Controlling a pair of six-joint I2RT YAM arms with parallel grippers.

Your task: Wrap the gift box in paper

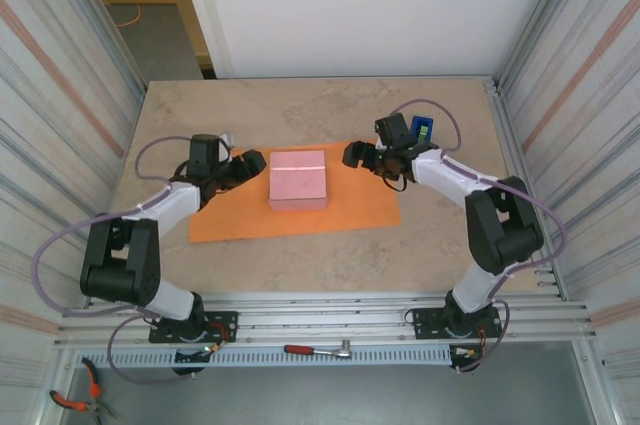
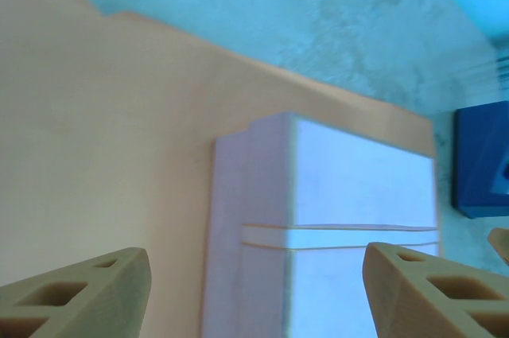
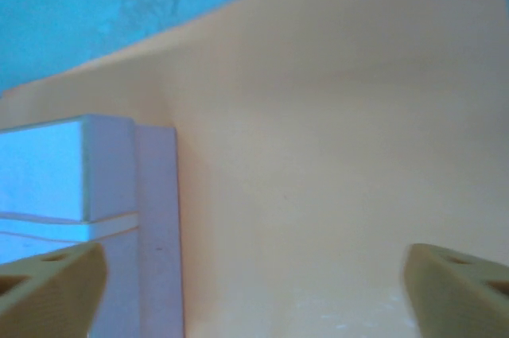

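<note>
- Left pincer (image 1: 254,161) is released: in its wrist view the two tan fingers (image 2: 87,294) stand wide apart with nothing clamped between them.
- Right pincer (image 1: 351,154) is released too, its fingers (image 3: 457,290) spread wide and holding nothing.
- Between the two pincers sits the gift box (image 1: 298,178), pale pink and flat, with a thin seam line across its top.
- From above, the left pincer is just beside the box's left side and the right pincer is near its right side. Whether either one touches the box cannot be told.
- Under the box and under both pincers lies the paper (image 1: 355,207), a plain orange sheet. It reaches further out past the left pincer than past the right one.
- The box rests on the far part of the sheet, so most of the bare paper lies on the side toward the arm bases.
- Just behind the right pincer, off the paper, stands a blue tape dispenser (image 1: 423,130) on the table (image 1: 300,105).
- Well in front of both pincers, by the arm bases, a ratchet wrench (image 1: 318,350) lies on the rail, and orange-handled pliers (image 1: 75,400) lie lower left.
</note>
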